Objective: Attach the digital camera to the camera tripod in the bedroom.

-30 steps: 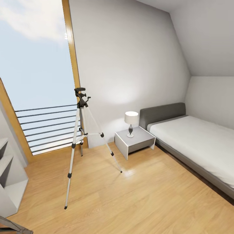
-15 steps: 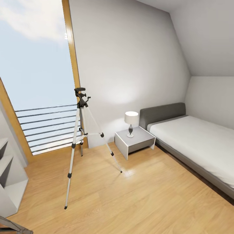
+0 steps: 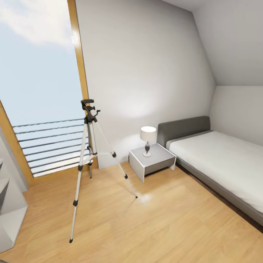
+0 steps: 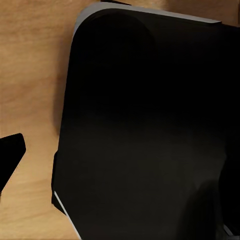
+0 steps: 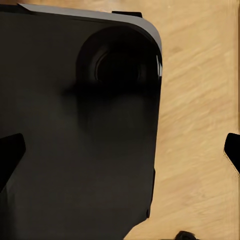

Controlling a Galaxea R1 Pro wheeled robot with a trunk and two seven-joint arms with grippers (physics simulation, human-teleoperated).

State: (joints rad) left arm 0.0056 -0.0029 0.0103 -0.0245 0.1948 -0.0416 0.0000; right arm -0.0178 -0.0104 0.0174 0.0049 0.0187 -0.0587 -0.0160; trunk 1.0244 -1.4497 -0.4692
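I see the camera tripod standing far left by the window, legs splayed wide for stability. Right gripper fingers apart, nothing between them; left gripper: can't tell.

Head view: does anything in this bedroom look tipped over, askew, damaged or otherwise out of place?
Nothing stands out. The camera tripod stands upright on the wood floor with legs spread, its head bare. The lamp sits upright on the nightstand beside the bed.

An attic bedroom: grey low bed, nightstand with lamp, sloped ceiling.
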